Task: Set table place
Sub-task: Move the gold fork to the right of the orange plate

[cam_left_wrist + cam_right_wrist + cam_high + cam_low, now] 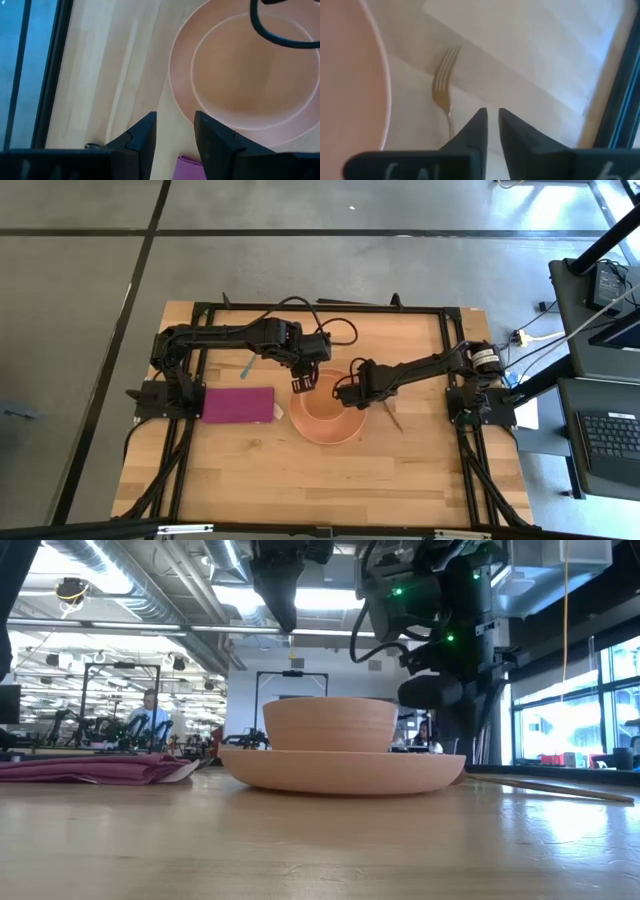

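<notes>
Item 1, right gripper [490,122]: I have it hanging low over the table [250,470], fingers nearly pressed together with a thin gap, pinching nothing. Just ahead of the tips lies the slim gold fork [443,85], flat on the wood, tines pointing away from the fingers. I judge the gripper sits here to line up on the fork handle.

Item 2, left gripper [175,132]: I hold it above the plate's rim on the napkin side, fingers a little spread, empty. Below and just beyond its tips is the salmon-orange plate [175,95].

Item 3, bowl [330,724]: stands upright inside the plate, centred, between the two grippers. This stacking looks finished.

Item 4, magenta folded napkin [238,405]: flat on the table, just beside the plate, outward from the left gripper toward its arm's base.

Item 5, blue-handled spoon [246,369]: lies behind the left gripper, apart from the plate, not yet placed.

Item 6, fork placement: I judge it the step in hand.
</notes>
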`<action>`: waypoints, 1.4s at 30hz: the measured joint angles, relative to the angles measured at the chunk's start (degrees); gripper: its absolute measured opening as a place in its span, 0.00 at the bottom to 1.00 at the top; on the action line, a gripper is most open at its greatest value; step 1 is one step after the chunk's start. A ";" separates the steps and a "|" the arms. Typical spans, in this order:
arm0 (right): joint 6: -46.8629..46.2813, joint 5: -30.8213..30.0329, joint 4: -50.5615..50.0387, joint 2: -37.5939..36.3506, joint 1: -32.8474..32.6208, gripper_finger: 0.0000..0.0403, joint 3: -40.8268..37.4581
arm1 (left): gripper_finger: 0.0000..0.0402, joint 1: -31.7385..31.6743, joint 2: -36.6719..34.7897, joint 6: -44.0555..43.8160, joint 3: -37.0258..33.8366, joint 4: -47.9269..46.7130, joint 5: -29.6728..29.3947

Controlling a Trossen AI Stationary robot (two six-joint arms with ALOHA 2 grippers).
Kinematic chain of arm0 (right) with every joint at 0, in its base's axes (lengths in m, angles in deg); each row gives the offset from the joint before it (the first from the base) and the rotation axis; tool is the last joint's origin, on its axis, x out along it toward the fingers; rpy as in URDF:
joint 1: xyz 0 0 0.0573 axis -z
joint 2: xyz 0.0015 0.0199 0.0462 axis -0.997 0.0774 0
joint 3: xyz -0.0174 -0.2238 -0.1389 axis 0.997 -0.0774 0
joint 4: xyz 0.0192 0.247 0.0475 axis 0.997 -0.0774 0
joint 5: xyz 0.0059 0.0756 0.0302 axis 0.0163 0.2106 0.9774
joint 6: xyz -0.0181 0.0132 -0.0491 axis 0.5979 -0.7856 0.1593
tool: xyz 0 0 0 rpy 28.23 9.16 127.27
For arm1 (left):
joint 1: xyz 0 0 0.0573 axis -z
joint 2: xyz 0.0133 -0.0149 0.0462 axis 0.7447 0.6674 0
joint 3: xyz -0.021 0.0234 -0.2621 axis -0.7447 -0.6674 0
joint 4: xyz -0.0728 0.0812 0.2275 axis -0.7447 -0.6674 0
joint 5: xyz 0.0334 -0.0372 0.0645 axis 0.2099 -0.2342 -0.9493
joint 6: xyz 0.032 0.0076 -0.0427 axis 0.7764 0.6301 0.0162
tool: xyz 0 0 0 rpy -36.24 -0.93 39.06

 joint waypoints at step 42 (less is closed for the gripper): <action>10.38 7.09 59.08 -43.66 3.51 0.01 -51.98 | 0.31 4.23 0.02 -5.85 0.00 -1.53 -1.62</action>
